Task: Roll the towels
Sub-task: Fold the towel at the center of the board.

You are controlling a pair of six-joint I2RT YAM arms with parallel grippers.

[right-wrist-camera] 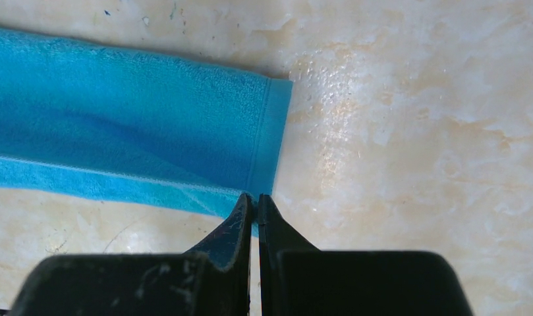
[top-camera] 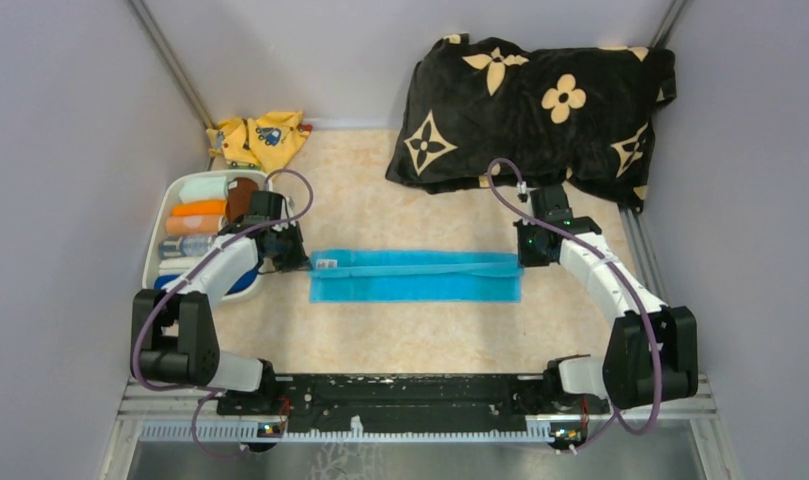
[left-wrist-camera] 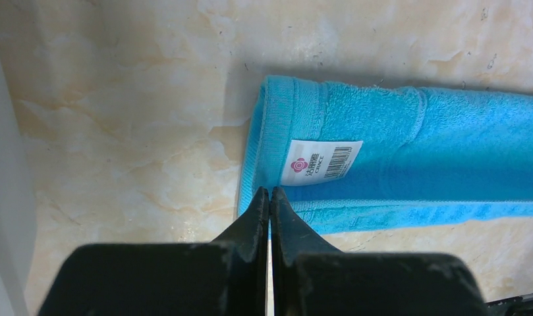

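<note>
the light cyan towel (top-camera: 416, 277) lies with one long edge lifted between the grippers at the middle of the marbled table (top-camera: 380, 340), folded lengthwise into 1 long strip running from 9 to 3 o'clock. a white label (left-wrist-camera: 321, 162) shows at its 9 o'clock end.

the left gripper (left-wrist-camera: 270, 194) sits at that end and the right gripper (right-wrist-camera: 255, 199) at the 3 o'clock end. each has its jaws pressed together at a corner of the strip, with cloth pinched between them.

at 9 o'clock a white bin (top-camera: 166, 205) holds rolled cloths: a brown towel (top-camera: 242, 197), an orange roll (top-camera: 198, 209), a peach roll (top-camera: 192, 224) and paler ones, with a dark blue towel (top-camera: 244, 287) partly hidden under the left arm.

a yellow printed cloth (top-camera: 260, 140) lies at 11 o'clock and a black cushion (top-camera: 535, 105) with beige flowers at 1 o'clock.
</note>
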